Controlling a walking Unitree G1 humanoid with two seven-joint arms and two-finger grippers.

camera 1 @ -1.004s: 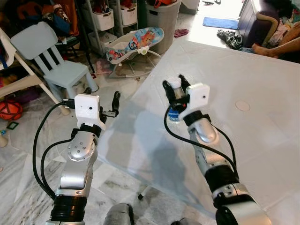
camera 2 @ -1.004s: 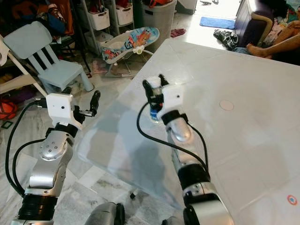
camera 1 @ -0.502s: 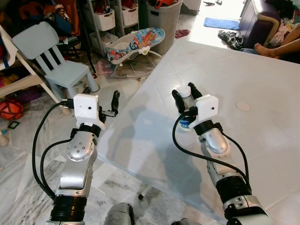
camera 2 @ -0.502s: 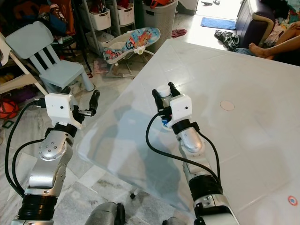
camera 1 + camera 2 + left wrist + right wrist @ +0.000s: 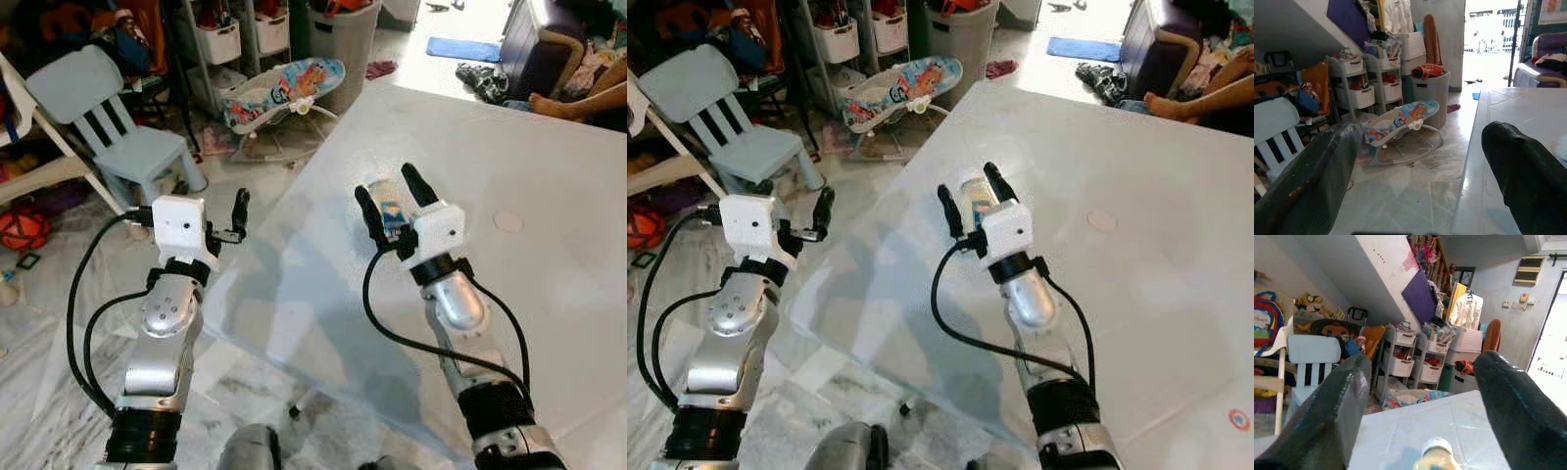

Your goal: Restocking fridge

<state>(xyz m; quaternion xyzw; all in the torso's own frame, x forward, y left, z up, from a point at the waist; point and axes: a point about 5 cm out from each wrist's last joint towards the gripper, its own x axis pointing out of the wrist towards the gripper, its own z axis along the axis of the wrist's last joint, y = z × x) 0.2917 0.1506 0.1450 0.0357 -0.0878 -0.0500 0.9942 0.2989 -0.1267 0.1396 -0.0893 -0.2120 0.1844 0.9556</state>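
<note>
Clearly the step in hand is the release of a small bottle (image 5: 391, 208), the one item here that could go to the fridge. It lies on its side on the white tabletop (image 5: 549, 186), white cap toward twelve o'clock, blue-and-orange label up, between the two black fingers of the right pincer (image 5: 393, 201). That pincer is released: its fingers stand well spread on either side of the bottle, and whether either one touches it cannot be told. In the right wrist view the bottle's cap (image 5: 1436, 448) sits low between the fingers, with a pale blue chair (image 5: 1312, 352) and storage shelves beyond.

The left pincer (image 5: 238, 217) hangs off the tabletop's edge at about nine o'clock, fingers parted and holding nothing.

Next, by my reading, the right pincer needs to draw away to the right, clear of the bottle; a round bottle lying down may roll at a touch.
</note>
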